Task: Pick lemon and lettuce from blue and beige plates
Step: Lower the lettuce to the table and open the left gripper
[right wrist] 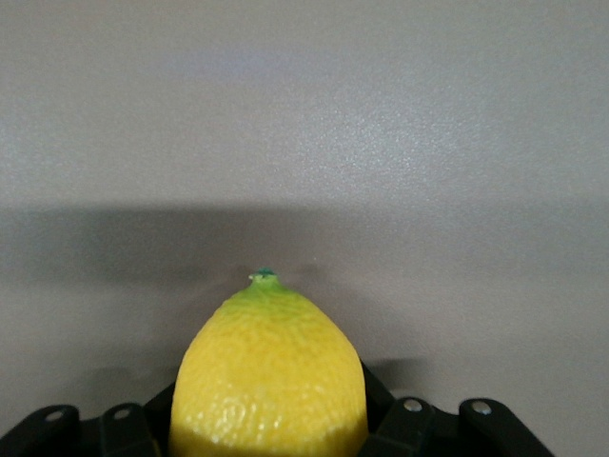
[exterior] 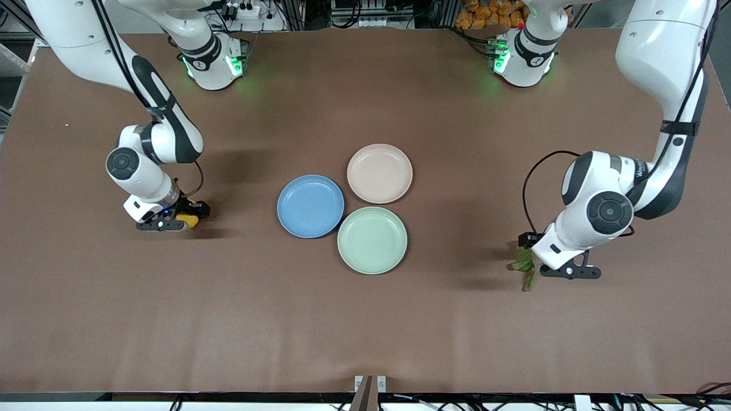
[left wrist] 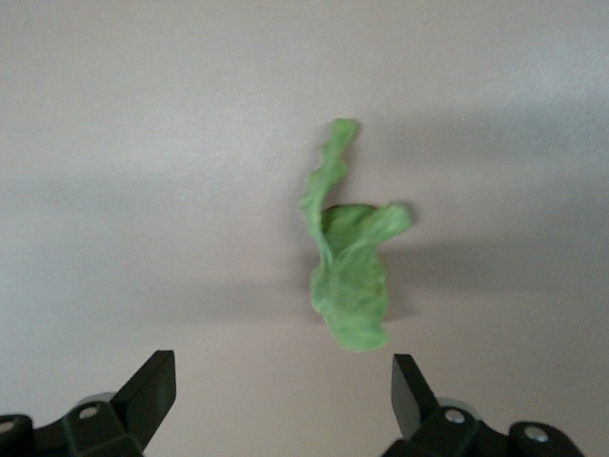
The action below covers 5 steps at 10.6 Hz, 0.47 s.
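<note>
The green lettuce leaf (exterior: 525,265) lies on the brown table toward the left arm's end, away from the plates. My left gripper (exterior: 562,268) is raised above it, open and empty. In the left wrist view the lettuce (left wrist: 350,276) lies just ahead of the open left gripper (left wrist: 284,376). My right gripper (exterior: 171,222) is low at the table toward the right arm's end, shut on the yellow lemon (exterior: 189,220). In the right wrist view the lemon (right wrist: 271,371) fills the right gripper (right wrist: 271,424). The blue plate (exterior: 310,206) and the beige plate (exterior: 380,173) are empty.
An empty green plate (exterior: 372,240) sits nearer the front camera, touching the blue and beige plates at mid table. Both arm bases stand along the table's edge farthest from the front camera.
</note>
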{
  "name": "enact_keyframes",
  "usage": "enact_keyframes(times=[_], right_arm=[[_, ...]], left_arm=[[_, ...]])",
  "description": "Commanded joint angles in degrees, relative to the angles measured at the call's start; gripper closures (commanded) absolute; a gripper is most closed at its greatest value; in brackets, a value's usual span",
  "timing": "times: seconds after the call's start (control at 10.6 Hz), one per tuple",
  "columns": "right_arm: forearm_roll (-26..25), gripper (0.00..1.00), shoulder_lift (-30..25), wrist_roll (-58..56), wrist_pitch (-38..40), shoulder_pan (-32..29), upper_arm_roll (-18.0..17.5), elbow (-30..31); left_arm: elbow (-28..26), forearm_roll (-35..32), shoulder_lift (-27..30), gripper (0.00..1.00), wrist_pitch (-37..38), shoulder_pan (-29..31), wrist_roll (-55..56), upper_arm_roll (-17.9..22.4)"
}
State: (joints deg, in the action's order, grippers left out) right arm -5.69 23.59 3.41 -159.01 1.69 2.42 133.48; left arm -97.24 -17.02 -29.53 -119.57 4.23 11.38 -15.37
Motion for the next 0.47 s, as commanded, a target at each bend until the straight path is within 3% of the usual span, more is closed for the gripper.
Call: enact_keyframes(times=[0.0,0.19,0.38], right_arm=[[1.8,0.0,-0.1,-1.0,-0.7,0.0,-0.3,0.3],[1.8,0.0,-1.0,-0.9,1.1,0.2,-0.3,-0.2],[1.8,0.0,-2.9,-0.9,7.4,0.3,-0.4,-2.3]], left_arm=[[-7.4,6.1,7.1,0.0,0.7,-1.6,-7.0,4.2],[-17.1,12.9,15.1,0.0,-0.6,-6.9,-12.7,12.6],[-23.2,16.0,20.1,0.0,-1.5,-7.7,-15.5,14.1]])
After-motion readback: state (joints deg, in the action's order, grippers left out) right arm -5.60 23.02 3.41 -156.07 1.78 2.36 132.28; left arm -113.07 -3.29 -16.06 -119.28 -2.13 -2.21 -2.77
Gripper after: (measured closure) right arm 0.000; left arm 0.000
